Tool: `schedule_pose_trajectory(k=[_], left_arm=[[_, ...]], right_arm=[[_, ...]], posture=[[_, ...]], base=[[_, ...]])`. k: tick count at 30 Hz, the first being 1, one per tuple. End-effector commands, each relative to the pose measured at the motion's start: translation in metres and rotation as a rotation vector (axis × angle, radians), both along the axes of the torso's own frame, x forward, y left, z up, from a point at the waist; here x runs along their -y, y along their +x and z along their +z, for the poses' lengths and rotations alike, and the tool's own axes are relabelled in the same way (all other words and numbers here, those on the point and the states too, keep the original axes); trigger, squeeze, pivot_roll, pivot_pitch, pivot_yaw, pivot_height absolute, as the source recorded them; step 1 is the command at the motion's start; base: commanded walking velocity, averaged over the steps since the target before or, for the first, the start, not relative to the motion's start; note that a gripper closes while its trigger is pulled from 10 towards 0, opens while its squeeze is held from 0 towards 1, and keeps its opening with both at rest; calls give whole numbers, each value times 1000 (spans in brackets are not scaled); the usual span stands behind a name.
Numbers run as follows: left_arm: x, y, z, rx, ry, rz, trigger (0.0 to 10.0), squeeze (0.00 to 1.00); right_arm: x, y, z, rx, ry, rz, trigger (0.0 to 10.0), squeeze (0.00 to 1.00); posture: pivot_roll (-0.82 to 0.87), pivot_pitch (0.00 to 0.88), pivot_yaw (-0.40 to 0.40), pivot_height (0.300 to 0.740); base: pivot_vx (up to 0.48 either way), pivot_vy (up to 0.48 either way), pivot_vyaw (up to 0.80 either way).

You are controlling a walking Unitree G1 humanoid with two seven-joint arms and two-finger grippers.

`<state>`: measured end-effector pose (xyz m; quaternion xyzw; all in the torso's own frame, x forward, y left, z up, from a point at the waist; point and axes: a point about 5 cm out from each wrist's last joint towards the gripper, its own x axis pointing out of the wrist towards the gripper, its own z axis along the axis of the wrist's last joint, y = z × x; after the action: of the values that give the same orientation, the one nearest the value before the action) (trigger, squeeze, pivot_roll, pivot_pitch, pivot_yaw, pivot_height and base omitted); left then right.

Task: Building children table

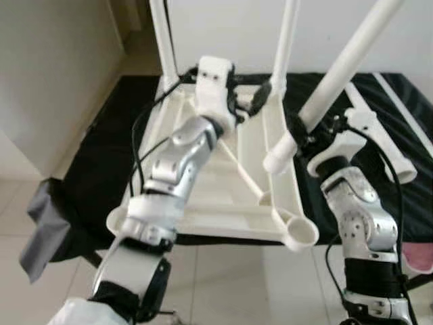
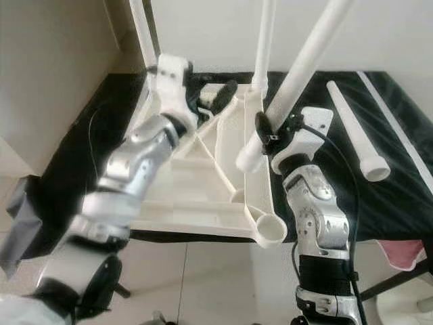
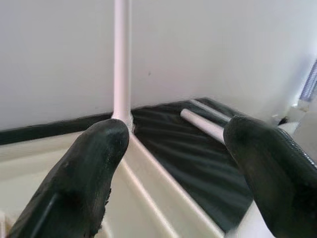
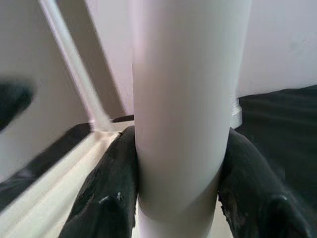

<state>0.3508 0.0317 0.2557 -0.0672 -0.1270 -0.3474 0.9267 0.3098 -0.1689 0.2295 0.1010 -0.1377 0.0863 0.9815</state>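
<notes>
While I hold the scene from far away, I see nearest to me the empty socket (image 1: 300, 232) at the near right corner of the upturned table top (image 1: 223, 203), which lies on the black cloth (image 1: 101, 156) of the bench. Just behind and above it, my right gripper (image 1: 308, 135) is clamped around a white leg (image 1: 338, 74), its two fingers (image 4: 106, 193) pressing both sides of the tube. This leg slants, with its lower end pointing down toward the socket and its long axis leaning away up to the right, so I judge it must be turned upright and brought nearer. Farther on, my left gripper (image 1: 247, 101) moves over the table top near the far edge with fingers spread and holding nothing. Two legs (image 1: 162, 34) already stand at the far corners, and a spare leg (image 2: 355, 128) lies on the cloth at right.
</notes>
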Motion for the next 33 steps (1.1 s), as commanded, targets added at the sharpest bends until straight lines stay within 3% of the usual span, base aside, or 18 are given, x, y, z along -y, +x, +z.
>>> schedule_pose_trajectory(k=[1, 2, 3, 6, 13, 15, 23, 25, 26, 29, 33], left_arm=[[7, -14, -9, 57, 66, -204, 10000, 0], [7, -14, -9, 57, 66, -204, 10000, 0], [10, -27, -24, 54, 78, -281, 10000, 0], [13, -43, -42, 53, 132, -358, 10000, 0], [11, -53, -61, -2, 166, -382, 10000, 0], [11, -57, -70, -11, 209, -383, 10000, 0], [11, -57, -70, -11, 209, -383, 10000, 0], [12, -71, -84, -17, 278, -442, 10000, 0], [12, -71, -84, -17, 278, -442, 10000, 0], [13, -90, -103, -17, 403, -558, 10000, 0], [10, -90, -111, -14, 471, -566, 10000, 0]], right_arm=[[0, -1, 9, 48, -29, -34, 10000, 0], [0, -1, 9, 48, -29, -34, 10000, 0], [1, -1, 8, 41, -43, -55, 10000, 0], [1, 1, 6, 32, -51, -65, 10000, 0], [3, 3, 5, 26, -75, -99, 10000, 0], [5, 4, 4, 19, -79, -121, 10000, 0], [5, 4, 4, 19, -79, -121, 10000, 0], [6, 4, 4, 19, -80, -138, 10000, 0], [6, 4, 4, 19, -80, -138, 10000, 0], [7, 3, 4, 23, -84, -149, 10000, 0], [7, 3, 5, 24, -85, -152, 10000, 0]], posture=[[-60, 12, 13, 740], [-60, 12, 13, 740], [-56, 17, 9, 740], [-54, 19, 7, 740], [-47, 30, -3, 740], [-49, 37, -3, 740], [-49, 37, -3, 740], [-55, 45, 3, 740], [-55, 45, 3, 740], [-56, 44, 5, 740], [-57, 43, 4, 740]], base=[[0, 0, 0], [0, 0, 0], [0, 0, 0], [0, 0, 0], [0, 0, 0], [0, 0, 0], [0, 0, 0], [0, 0, 0], [0, 0, 0], [0, 0, 0], [0, 0, 0]])
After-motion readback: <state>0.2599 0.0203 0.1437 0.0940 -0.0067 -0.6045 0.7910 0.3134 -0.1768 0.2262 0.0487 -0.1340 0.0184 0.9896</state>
